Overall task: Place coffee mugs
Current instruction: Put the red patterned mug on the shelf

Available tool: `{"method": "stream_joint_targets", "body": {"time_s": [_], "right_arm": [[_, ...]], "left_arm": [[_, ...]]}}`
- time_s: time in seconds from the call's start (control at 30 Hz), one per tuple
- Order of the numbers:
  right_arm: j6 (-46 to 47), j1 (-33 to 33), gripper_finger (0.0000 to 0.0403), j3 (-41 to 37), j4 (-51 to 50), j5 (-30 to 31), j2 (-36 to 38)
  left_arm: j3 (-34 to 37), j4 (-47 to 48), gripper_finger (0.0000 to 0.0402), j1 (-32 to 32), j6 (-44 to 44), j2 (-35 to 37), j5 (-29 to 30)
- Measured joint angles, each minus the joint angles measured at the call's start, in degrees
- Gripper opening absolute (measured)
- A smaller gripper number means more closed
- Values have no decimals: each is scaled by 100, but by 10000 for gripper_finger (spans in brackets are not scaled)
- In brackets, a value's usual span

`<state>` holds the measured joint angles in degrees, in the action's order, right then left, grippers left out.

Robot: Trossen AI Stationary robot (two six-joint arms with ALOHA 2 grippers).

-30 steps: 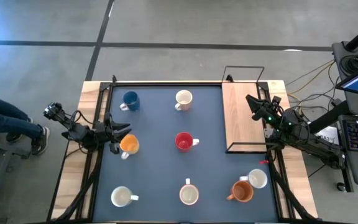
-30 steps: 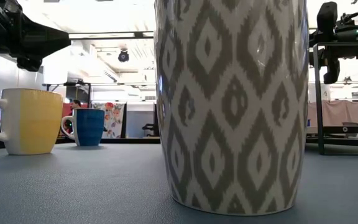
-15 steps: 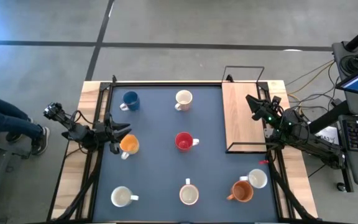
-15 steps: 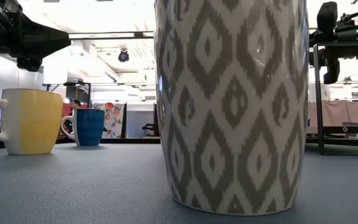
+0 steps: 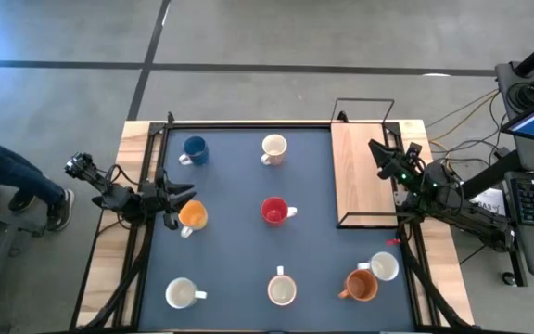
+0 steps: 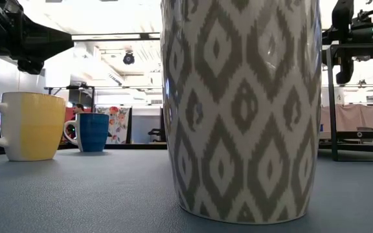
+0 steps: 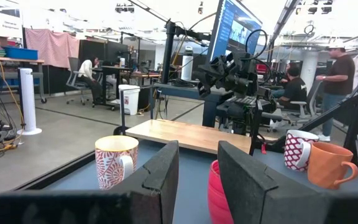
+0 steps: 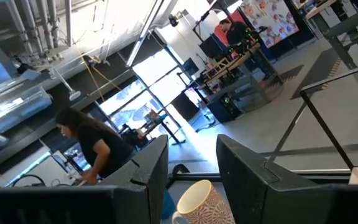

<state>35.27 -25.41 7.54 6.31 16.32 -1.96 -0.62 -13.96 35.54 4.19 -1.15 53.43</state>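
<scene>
Mugs on the desk: we count eight on the dark mat — a blue mug [image 5: 195, 149] and a patterned white mug [image 5: 273, 147] at the far side, an orange mug [image 5: 192, 215] and a red mug [image 5: 274, 211] in the middle row, then a white mug [image 5: 182, 294], a cream mug [image 5: 282, 289], a second orange mug [image 5: 361, 285] and a small white mug [image 5: 384, 267] along the near side.
Board: the wooden board [image 5: 361, 173] inside its wire frame carries no mug.
Left hand: the left hand [image 5: 180, 198] hangs just beside the orange mug in the middle row, its fingers [image 7: 160, 175] set narrowly apart and holding nothing.
Right hand: the right hand [image 5: 376, 151] sits over the board's outer edge — fingers parted a little, nothing between them.
Progress: we judge the task barely begun; if the board is where the mugs go, all eight are still to be carried.
Next: we expect the orange mug by the left hand to be the first one picked.
</scene>
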Motion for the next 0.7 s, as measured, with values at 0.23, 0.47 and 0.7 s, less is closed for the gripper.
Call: {"method": "stream_joint_targets", "body": {"time_s": [0.23,0.47,0.7], "right_arm": [[277,0,125,0,48,17,0],[804,2,125,2,127,-28,0],[389,2,125,-1,96,-290,0]], "left_arm": [[-2,0,95,-1,0,0,-2],[-2,0,95,0,0,0,-2],[0,0,95,0,0,0,-1]]}}
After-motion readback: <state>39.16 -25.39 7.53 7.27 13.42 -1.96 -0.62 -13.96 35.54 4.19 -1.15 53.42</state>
